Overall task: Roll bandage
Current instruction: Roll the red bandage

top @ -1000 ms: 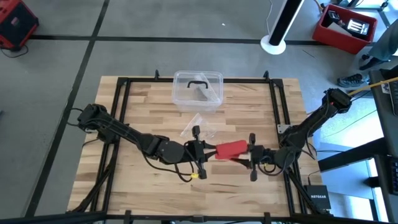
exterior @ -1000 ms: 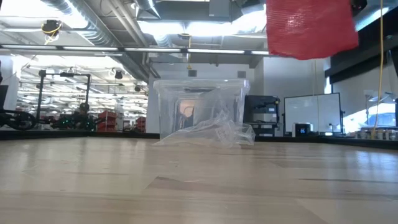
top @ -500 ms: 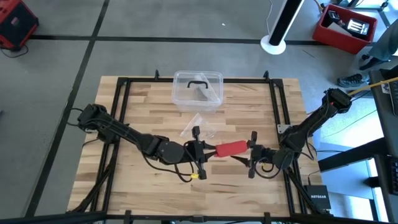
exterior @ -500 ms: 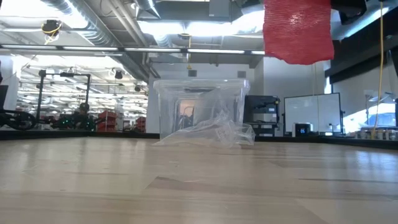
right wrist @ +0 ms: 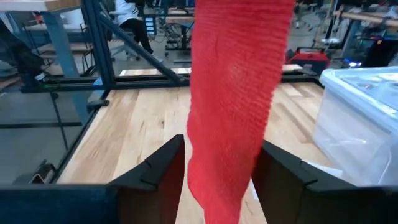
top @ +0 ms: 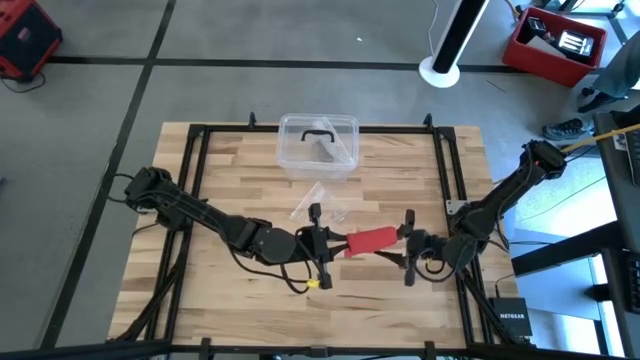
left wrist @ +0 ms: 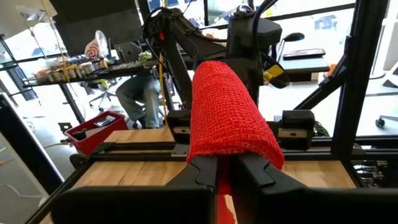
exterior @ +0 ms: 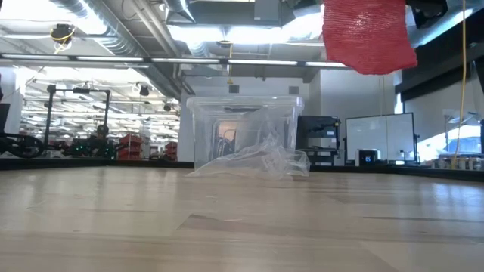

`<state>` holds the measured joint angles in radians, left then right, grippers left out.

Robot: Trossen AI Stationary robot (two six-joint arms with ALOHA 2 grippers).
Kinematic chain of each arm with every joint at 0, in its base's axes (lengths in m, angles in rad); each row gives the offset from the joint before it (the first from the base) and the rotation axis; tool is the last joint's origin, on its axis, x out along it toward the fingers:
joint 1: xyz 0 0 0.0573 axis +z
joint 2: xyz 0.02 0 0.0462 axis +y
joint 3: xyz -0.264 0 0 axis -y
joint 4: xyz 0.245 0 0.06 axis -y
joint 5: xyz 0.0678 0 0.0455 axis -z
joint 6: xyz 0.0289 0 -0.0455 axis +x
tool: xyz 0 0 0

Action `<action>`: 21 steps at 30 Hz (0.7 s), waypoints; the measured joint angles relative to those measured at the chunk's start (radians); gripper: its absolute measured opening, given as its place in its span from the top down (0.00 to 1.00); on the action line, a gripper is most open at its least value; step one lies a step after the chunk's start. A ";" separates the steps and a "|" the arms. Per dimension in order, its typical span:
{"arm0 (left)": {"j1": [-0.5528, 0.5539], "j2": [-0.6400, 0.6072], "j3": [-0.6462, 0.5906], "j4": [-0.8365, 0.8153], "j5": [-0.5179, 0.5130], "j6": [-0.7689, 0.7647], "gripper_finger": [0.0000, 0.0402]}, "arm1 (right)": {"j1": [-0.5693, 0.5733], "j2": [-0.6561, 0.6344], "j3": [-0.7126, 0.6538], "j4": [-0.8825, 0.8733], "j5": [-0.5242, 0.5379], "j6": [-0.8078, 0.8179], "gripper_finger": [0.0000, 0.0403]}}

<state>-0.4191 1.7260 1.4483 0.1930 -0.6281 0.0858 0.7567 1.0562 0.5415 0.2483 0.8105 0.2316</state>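
Behind the wooden table (top: 220,170) a workshop hall is showing under ceiling lights, and toward the table's back edge a clear box (top: 318,145) is sitting with a crumpled plastic bag (top: 322,204) lying just in front of it. The bandage (top: 372,241) is hanging in the air above the table's front-middle, stretched between the two arms and partly wound into a loose red roll. The left gripper (top: 325,243) is pinching one end, its fingers (left wrist: 205,171) pressed together on the fabric in its wrist view. The right gripper (top: 407,247) is sitting at the other end; in its wrist view the strip is draping between fingers (right wrist: 160,168) that are standing apart, so the hold there is looking loose at best. The main risk, as I judge it, is the free tail sliding out on that side, letting the wound turns slacken and unroll. Pulling unevenly could also be twisting the band, so the layers would be stacking crooked. Should the left grip give, the whole piece would be dropping to the table.
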 joint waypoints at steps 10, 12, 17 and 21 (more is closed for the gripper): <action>0.000 0.000 0.000 0.001 0.000 0.000 0.97 | -0.046 -0.005 0.001 -0.113 -0.054 0.142 0.55; 0.000 0.000 0.000 0.001 0.000 0.000 0.97 | -0.086 -0.005 0.001 -0.125 -0.132 0.185 0.52; 0.000 0.000 0.000 0.000 0.000 0.000 0.97 | -0.172 0.002 0.000 -0.166 -0.312 0.205 0.36; 0.000 0.000 0.000 -0.002 0.000 0.000 0.97 | -0.181 0.002 0.000 -0.234 -0.327 0.199 0.28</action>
<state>-0.4191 1.7264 1.4483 0.1914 -0.6281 0.0856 0.5758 1.0580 0.5419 0.0139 0.4833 0.4309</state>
